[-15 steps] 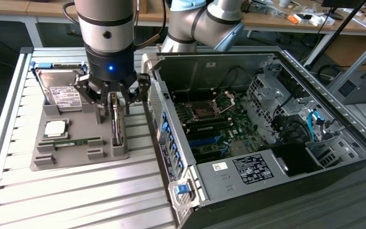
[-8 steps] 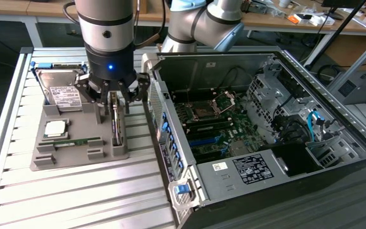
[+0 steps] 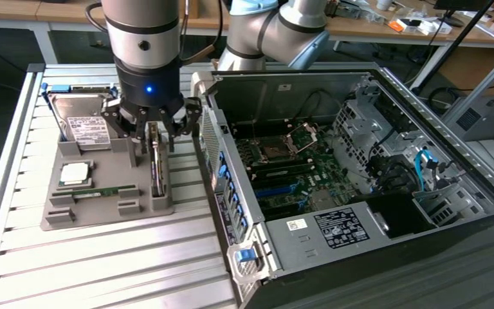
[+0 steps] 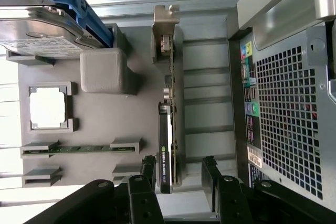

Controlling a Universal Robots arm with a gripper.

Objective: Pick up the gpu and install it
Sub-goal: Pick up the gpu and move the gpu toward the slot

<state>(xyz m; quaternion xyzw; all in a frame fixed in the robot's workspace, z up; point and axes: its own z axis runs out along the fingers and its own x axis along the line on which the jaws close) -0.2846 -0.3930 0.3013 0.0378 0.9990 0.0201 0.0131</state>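
We found gpu [image 3: 156, 166] on edge in tray [image 3: 101, 215] | claw [image 3: 154, 129] astride gpu | case [image 3: 269, 96] beside tray, exterior view's right

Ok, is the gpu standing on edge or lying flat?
On edge: the gpu stands upright in the grey tray, and the open gripper straddles it.

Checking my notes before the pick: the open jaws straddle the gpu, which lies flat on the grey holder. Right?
Not quite. The gpu stands on edge in the grey holder, not flat; the wrist view shows this. The open jaws do straddle it.
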